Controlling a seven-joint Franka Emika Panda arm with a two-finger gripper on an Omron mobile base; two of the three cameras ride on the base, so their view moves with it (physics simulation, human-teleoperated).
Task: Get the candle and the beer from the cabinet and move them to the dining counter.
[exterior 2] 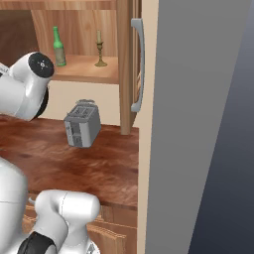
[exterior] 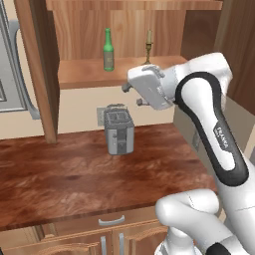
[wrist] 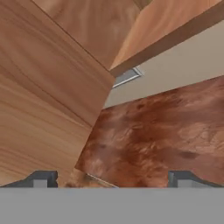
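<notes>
The cabinet (exterior: 84,74) stands open above the counter. On its shelf the green beer (exterior: 108,50) stands upright at the left and the candle (exterior: 148,47) in its brass holder at the right; the right base view shows the beer (exterior 2: 59,47) and the candle (exterior 2: 100,49) as well. My gripper (exterior: 133,94) hangs just below the shelf's front edge, under the candle, pointing left. In the hand view its fingertips (wrist: 41,179) sit wide apart, so the gripper (wrist: 113,179) is open and holds nothing. The dining counter is out of view.
A grey toaster (exterior: 118,130) stands on the reddish-brown counter (exterior: 60,174) below the shelf. The cabinet's left door (exterior: 37,64) juts out toward me. The right door (exterior 2: 126,64) with its silver handle (exterior 2: 138,69) is swung open beside a tall grey panel (exterior 2: 198,124).
</notes>
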